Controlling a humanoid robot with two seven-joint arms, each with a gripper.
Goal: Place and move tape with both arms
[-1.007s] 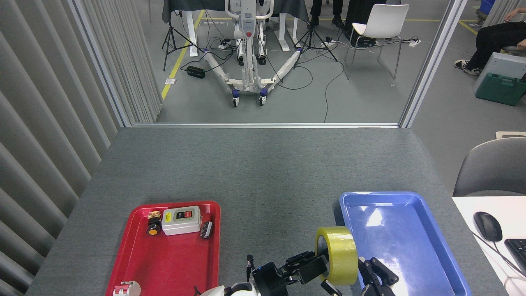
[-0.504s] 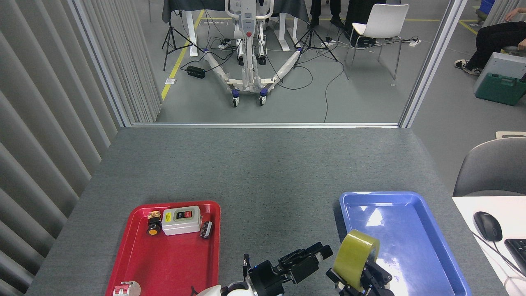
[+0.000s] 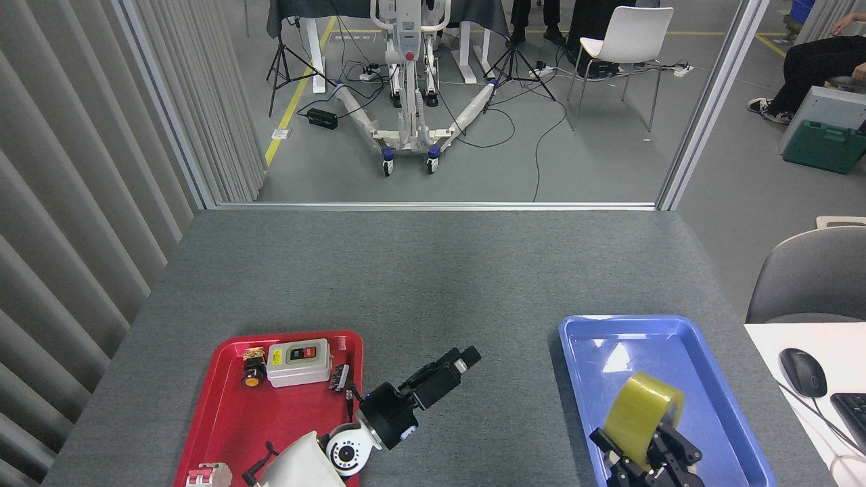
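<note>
- Head view, starting at the right gripper (image 3: pixel 646 454): it's clenched around the tape (image 3: pixel 641 419), black fingers (image 3: pixel 612 452) wrapping the lower part of the roll from below.
- The tape is a yellow roll standing on edge and tipped a bit, over the near half of the blue tray (image 3: pixel 588 331), toward its near edge. Can't tell if the roll is touching the tray floor or hanging above it.
- The left gripper (image 3: pixel 463 356) has nothing in it. It's over the bare grey table (image 3: pixel 433 270), between the two trays, pointing up and to the right. It shows side-on and dark, so I can't say if the fingers are spread or closed.
- The left arm (image 3: pixel 318 460) comes in from the bottom edge, with its white body crossing the near right corner of the red tray (image 3: pixel 223 379).
- In the red tray along the far edge: a grey switch box (image 3: pixel 298 362), a small black and orange button (image 3: pixel 252 375) just left of it, and a small dark part (image 3: pixel 339 377) just right of it.
- A red and white part (image 3: pixel 206 475) sits at the near left corner of the red tray.
- The trays are well apart, both near the table's near edge.
- A mouse (image 3: pixel 802 371) sits on a white desk (image 3: pixel 764 345) off to the right.
</note>
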